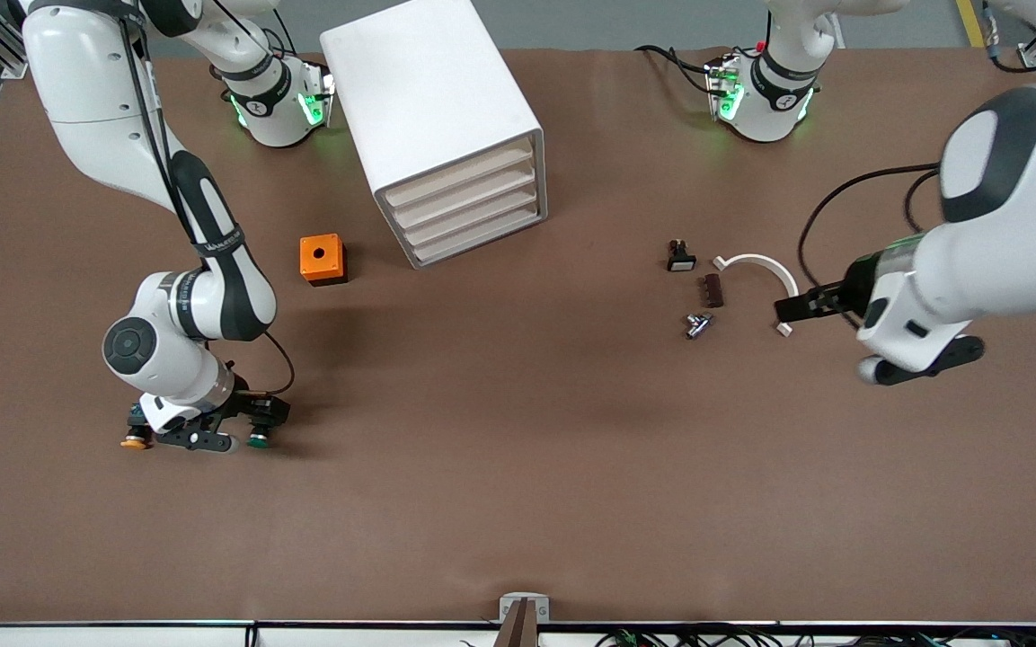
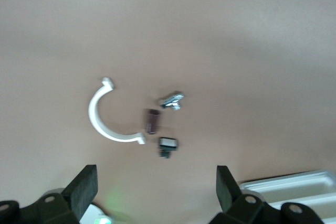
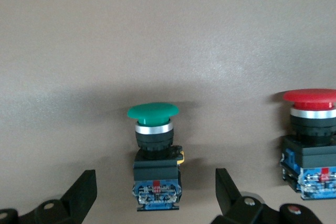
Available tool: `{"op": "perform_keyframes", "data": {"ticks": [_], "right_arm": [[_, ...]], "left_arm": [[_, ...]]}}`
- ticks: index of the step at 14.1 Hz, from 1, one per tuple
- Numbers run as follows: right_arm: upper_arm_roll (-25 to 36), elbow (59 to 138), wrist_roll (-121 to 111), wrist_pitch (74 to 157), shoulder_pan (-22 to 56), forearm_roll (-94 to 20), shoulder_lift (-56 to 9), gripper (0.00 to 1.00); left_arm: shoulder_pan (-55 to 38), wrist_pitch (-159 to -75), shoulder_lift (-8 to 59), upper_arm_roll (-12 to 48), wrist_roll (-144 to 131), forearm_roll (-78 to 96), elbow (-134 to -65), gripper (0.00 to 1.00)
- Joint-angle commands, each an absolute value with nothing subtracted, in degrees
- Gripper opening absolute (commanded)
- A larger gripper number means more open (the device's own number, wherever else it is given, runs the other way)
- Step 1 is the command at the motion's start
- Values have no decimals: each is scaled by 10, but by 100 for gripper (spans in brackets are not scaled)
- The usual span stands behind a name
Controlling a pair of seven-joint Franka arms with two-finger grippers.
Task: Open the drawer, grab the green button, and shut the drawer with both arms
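Observation:
The green-capped button (image 1: 257, 439) lies on its side on the table, near the right arm's end. In the right wrist view its dark body (image 3: 156, 174) lies between my open fingers, untouched. My right gripper (image 1: 234, 427) (image 3: 155, 195) is low over it, open and empty. The white drawer cabinet (image 1: 455, 135) stands at the back with all its drawers shut. My left gripper (image 1: 783, 310) (image 2: 155, 192) is open and empty over the table, beside a white arc piece (image 1: 762, 267).
A red-capped button (image 3: 310, 140) lies beside the green one, and an orange-capped one (image 1: 133, 442) is close by. An orange box (image 1: 323, 259) sits near the cabinet. A small black switch (image 1: 680, 258), a brown block (image 1: 713, 290) and a metal part (image 1: 697, 324) lie by the arc.

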State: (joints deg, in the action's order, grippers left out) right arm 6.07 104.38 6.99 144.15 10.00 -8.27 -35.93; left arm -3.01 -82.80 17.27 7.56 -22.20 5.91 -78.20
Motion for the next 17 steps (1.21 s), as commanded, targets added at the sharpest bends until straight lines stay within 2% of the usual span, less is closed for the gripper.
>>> {"op": "perform_keyframes", "data": {"ticks": [1,4,6,9,14,17], "right_arm": [[63,1050,56,1403,95,-96,-326,100],[66,1049,55,1336,78,-91,-286,100],[66,1049,31,1296,60,-89,-260,100],[67,1043,-3,1223,32,-84,-222,100],[71,1017,-1,1109,24,-27,-167,100],[72,981,0,1036,22,-24,-141,100]], "left_arm": [[16,-859,52,83,-133,39,-922,99],[53,-966,-60,83,-63,39,-1076,99],[65,-1008,-84,81,-19,38,-1108,99],[86,-1012,-77,79,18,39,-1058,99],[83,-1008,-9,83,6,39,-939,99],[78,-1006,7,82,4,38,-910,99]]}}
